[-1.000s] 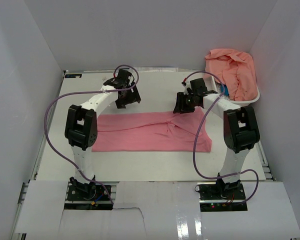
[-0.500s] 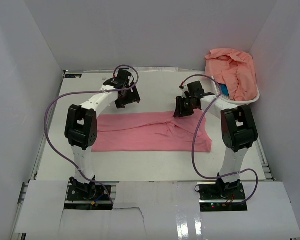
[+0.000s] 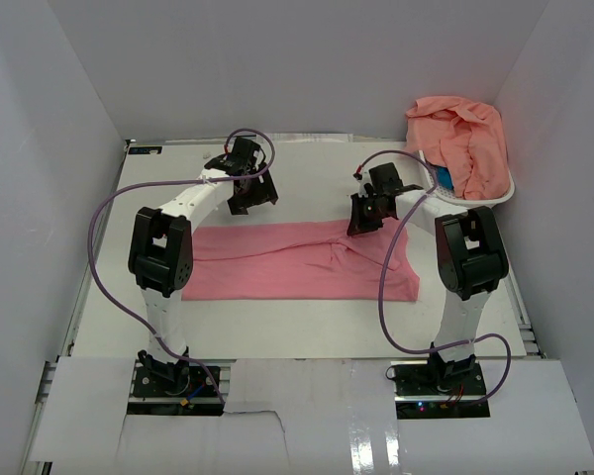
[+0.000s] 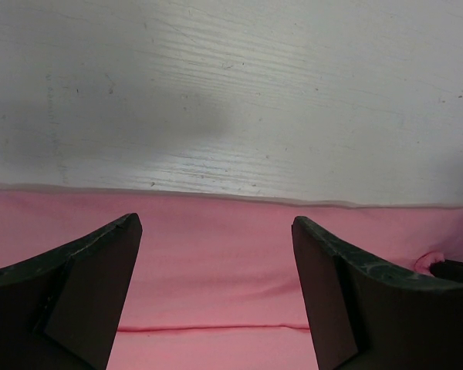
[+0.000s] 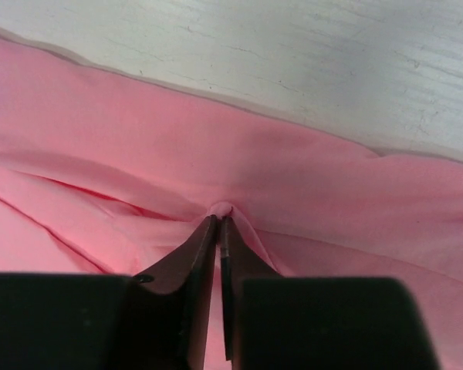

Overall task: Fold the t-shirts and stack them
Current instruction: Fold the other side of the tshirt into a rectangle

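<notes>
Pink t-shirt (image 3: 277, 262) pinched by down-tilted right end effector (image 5: 218, 220)

I see my left fingers (image 4: 85, 285) spread wide over the pink t-shirt (image 4: 216, 270) (one crease runs across low down), its edge meeting pale worktop (image 4: 255, 92) beyond.

- Top external: high, behind the arm bases (image 3: 168, 381), facing down and forward; distant, covers the whole tabletop (image 3: 307, 168).
- Left wrist: directly behind the left tool (image 4: 214, 223), close, facing past its tips.
- Right wrist: likewise behind the right tool (image 5: 221, 222), very close.
- Shared by all views: the t-shirt (image 3: 297, 262) far edge, ahead of both tools.
</notes>
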`<state>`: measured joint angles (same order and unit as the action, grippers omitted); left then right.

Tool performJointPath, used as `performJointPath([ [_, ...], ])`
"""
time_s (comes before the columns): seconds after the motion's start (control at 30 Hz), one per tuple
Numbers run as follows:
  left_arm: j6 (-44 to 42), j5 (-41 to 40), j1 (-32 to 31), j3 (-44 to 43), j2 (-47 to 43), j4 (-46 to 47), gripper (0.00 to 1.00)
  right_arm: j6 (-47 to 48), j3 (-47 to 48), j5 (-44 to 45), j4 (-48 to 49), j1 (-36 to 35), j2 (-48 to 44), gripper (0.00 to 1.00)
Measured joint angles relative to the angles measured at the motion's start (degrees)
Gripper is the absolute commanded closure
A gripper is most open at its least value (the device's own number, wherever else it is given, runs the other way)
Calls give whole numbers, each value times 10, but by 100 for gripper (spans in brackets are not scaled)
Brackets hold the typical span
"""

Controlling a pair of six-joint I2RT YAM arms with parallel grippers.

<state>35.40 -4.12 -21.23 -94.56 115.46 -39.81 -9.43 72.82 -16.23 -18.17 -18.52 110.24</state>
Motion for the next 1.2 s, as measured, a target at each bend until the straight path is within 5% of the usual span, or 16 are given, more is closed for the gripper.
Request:
performJointPath([
  [0.3,0,0,0,0,0,0,10,-1,-15,0,3,-7,-9,92],
  [0.67,0,0,0,2,0,0,10,-7,-96,9,6,-54,-162,92],
  [1.13,0,-1,0,2,0,0,11,-60,-201,-6,38,-116,-163,92],
  [1.17,0,-1,0,2,0,0,11,-65,-203,-11,40,-121,-162,92],
  [1.2,0,-1,0,2,0,0,10,-68,-205,-16,46,-125,-162,75],
])
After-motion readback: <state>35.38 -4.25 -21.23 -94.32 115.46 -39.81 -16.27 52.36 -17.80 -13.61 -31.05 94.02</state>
